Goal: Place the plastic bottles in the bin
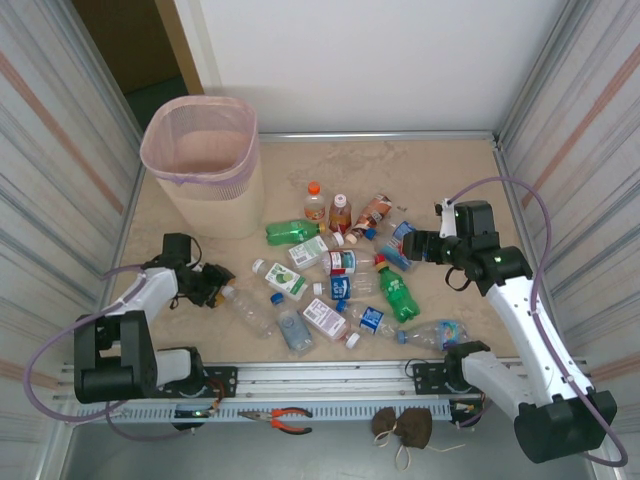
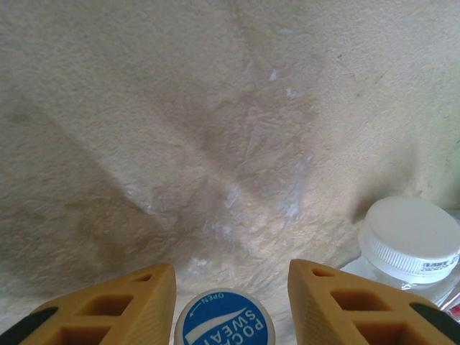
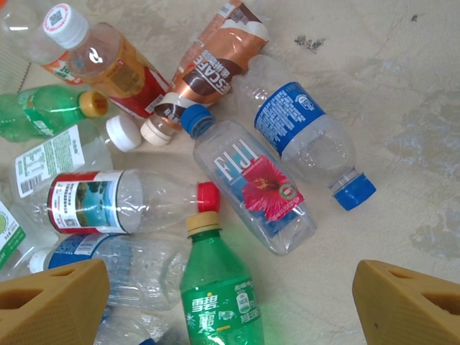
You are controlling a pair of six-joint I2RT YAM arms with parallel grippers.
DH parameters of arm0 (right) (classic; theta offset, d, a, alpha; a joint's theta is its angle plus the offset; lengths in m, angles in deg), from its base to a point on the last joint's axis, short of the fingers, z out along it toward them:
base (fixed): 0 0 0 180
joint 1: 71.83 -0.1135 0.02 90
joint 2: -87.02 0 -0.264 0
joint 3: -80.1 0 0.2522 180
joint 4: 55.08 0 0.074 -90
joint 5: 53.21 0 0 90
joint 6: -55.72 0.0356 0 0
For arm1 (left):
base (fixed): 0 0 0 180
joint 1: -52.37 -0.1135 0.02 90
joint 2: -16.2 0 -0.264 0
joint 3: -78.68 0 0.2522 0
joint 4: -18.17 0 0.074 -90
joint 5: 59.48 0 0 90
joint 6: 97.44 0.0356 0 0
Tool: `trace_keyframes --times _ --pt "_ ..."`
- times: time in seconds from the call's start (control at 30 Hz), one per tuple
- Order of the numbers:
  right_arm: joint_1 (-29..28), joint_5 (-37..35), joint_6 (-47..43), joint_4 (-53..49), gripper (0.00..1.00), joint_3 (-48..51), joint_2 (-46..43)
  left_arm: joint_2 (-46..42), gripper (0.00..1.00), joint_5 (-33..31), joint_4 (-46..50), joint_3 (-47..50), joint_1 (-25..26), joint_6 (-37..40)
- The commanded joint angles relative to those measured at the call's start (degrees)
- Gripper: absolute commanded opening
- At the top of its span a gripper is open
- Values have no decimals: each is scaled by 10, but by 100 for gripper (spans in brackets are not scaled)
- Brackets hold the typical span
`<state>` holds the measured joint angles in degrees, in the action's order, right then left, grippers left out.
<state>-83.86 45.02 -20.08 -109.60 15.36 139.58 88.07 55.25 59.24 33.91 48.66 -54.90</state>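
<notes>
Up close, left gripper (image 2: 230,279) loosely straddles a blue cap (image 2: 224,323); right gripper (image 3: 230,277) gapes wide.

FREE: bare beige tabletop (image 1: 450,180) along the far edge, right of the tall beige bin with pink liner (image 1: 215,205), up to the far-right corner | BLOCKED: middle, crowded by clear, green and orange-brown plastic bottles (image 1: 340,280) lying touching | SIDES: corrugated wall panels (image 1: 50,150) close in left and right
</notes>
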Motion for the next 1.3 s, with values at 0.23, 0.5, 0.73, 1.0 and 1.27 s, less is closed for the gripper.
trace_keyframes --times 0.23,0.5,0.73,1.0,1.27 --pt "-4 -17 13 -16 87 4 -19 11 42 21 -1 0 -4 6" --pt "-5 -17 17 -13 87 9 -25 8 43 22 15 -5 -4 15" --pt "-4 -16 17 -13 87 9 -26 -1 41 18 25 -1 -1 20" --pt "-5 -15 17 -12 87 11 -26 -19 32 12 43 -8 -1 25" --pt "-5 -19 15 -17 87 8 -30 -73 25 -21 119 -55 -1 61"
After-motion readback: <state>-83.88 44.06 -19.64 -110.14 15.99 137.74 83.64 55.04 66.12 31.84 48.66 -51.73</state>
